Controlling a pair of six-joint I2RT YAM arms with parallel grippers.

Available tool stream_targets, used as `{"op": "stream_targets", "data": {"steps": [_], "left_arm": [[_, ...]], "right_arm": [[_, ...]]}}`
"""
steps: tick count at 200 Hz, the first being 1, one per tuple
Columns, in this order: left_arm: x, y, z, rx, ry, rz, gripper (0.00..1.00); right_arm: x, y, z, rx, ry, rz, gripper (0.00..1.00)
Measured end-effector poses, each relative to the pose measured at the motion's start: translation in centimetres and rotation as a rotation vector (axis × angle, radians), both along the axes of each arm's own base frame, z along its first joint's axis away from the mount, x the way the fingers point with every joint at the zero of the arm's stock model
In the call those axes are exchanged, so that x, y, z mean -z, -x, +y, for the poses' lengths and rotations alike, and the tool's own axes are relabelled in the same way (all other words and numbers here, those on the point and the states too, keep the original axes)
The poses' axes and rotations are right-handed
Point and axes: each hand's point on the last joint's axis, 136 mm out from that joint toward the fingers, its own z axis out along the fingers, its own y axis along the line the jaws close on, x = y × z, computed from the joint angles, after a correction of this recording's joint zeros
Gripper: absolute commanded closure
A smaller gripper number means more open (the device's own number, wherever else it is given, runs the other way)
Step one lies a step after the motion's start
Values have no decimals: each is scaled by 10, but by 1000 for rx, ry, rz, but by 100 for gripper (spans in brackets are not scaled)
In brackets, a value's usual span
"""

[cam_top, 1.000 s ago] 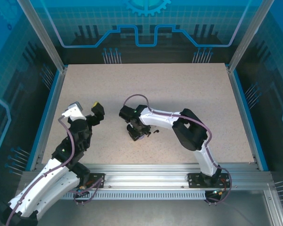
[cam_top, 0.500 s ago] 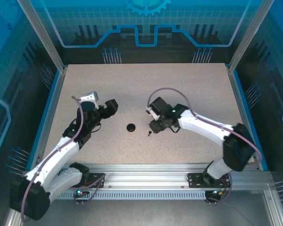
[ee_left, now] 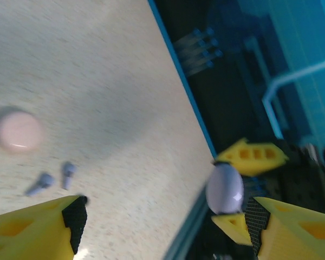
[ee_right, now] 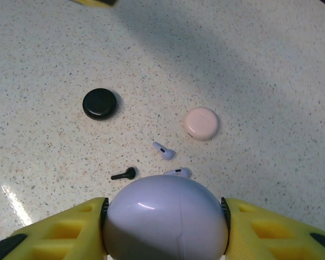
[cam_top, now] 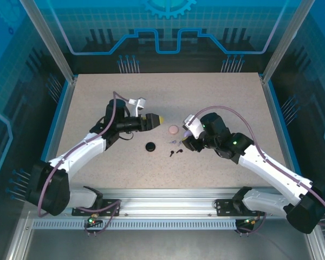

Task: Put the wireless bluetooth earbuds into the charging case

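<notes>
Just ahead of the right hand, which is clamped on the closed lavender charging case, two lavender earbuds lie on the tabletop. The nearer lavender earbud sits almost under the case's front edge and lies crosswise to the fingers. The farther lavender earbud is slanted, its stem running away toward the left finger's side. A black earbud lies beside them, with the black case and pink case farther ahead.

The left hand is spread wide and empty. From it, the same pair lies ahead, off its left finger. The right hand is closer, but only the left one is free, so the pick-up probably falls to it.
</notes>
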Motion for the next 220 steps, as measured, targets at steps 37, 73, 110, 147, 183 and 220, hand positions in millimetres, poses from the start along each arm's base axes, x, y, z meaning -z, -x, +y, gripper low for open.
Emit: {"op": "stream_targets", "data": {"steps": [37,73,110,147,183,220], "left_arm": [[-18,23,-31,158,36,-19,20],[-23,35,-45,239,45,-25,23],[-12,33,-52,263,38,12,26],[-5,38,-59,296,36,40,25],[-7,42,-65,319,42,37,28],[-6,45,-73,351,45,47,39]], "right_arm": [[0,3,4,-79,33,-35,55],[-1,4,8,-134,55,-58,55],[-4,3,16,-163,50,-78,55],[-11,2,22,-179,22,-101,55],[-16,1,26,-193,-4,-115,55],[-21,-1,30,-198,-22,-133,55]]}}
